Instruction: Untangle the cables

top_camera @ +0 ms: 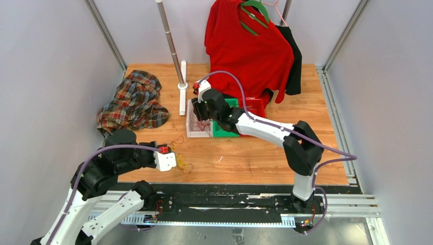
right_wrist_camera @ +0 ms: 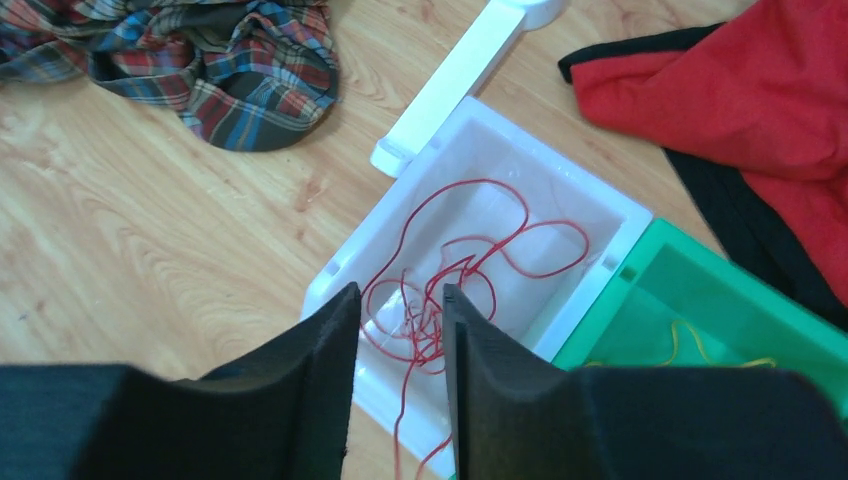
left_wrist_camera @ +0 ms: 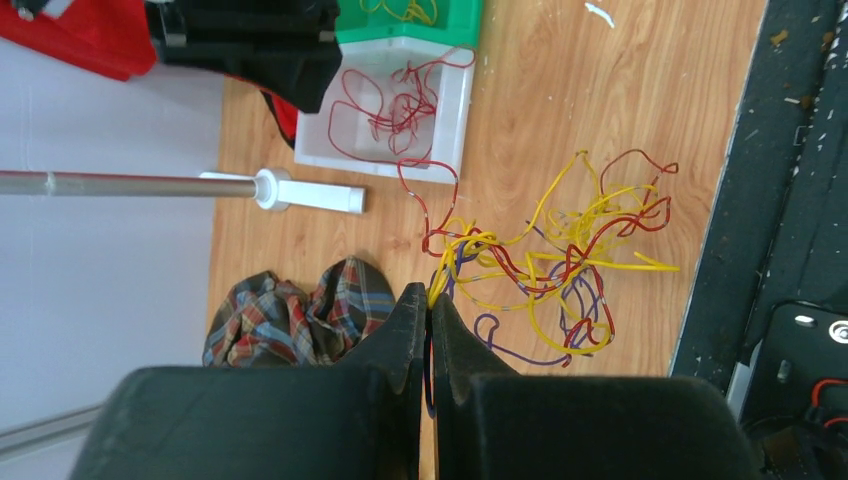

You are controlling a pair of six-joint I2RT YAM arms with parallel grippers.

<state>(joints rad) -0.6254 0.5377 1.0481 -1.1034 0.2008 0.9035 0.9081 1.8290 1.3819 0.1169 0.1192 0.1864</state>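
Note:
A tangle of yellow, red and purple cables (left_wrist_camera: 560, 260) lies on the wooden table near its front edge; it also shows in the top view (top_camera: 184, 164). My left gripper (left_wrist_camera: 430, 295) is shut on yellow and purple strands at the tangle's edge, well above the table (top_camera: 175, 160). A white bin (right_wrist_camera: 560, 165) holds loose red cables (right_wrist_camera: 420, 330), and one red strand trails over its near rim. My right gripper (right_wrist_camera: 400, 295) is open just above this bin (top_camera: 191, 130), and its fingers hold nothing. A green bin (right_wrist_camera: 720, 300) beside it holds a yellow cable.
A plaid shirt (top_camera: 134, 102) lies at the left. A metal pole on a white foot (top_camera: 182, 84) stands behind the white bin. A red shirt (top_camera: 250, 46) and a black garment (top_camera: 293, 61) hang at the back. A red bin (top_camera: 255, 106) sits to the right of the green one.

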